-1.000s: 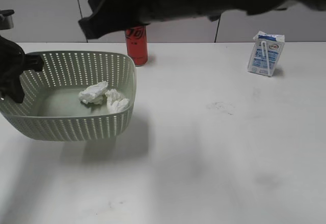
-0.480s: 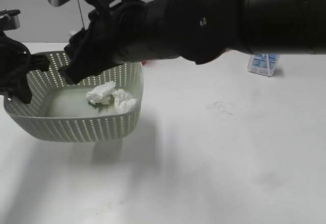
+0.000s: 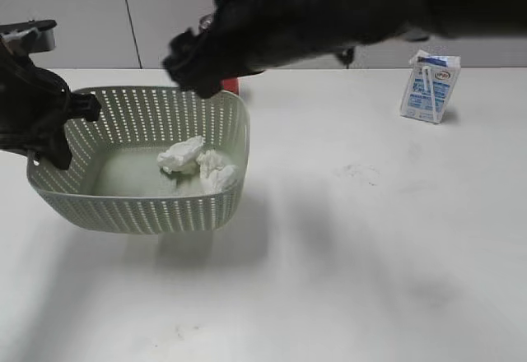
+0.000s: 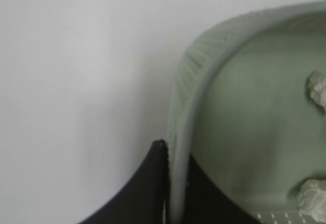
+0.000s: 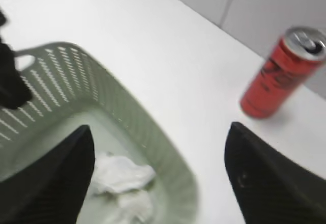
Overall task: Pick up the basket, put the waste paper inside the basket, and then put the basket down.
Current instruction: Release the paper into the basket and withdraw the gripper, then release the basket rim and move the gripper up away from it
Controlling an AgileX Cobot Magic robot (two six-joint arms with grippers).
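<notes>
The pale green basket (image 3: 140,201) hangs tilted a little above the table. My left gripper (image 3: 67,132) is shut on its left rim; in the left wrist view the two black fingers (image 4: 175,183) clamp the rim of the basket (image 4: 191,96). White waste paper wads (image 3: 199,163) lie inside against the right wall, and also show in the left wrist view (image 4: 318,87) and the right wrist view (image 5: 122,179). My right gripper (image 3: 185,59) is open and empty, above the far right rim of the basket (image 5: 130,114); its fingers (image 5: 158,175) spread wide.
A red can (image 5: 277,74) stands behind the basket, mostly hidden by my right arm in the exterior view (image 3: 231,87). A blue-and-white milk carton (image 3: 431,87) stands at the far right. The white table (image 3: 370,247) stretches to the right and front.
The basket has shifted right in my left gripper. My right arm dipped over the basket and has drawn back up and to the right, open.
</notes>
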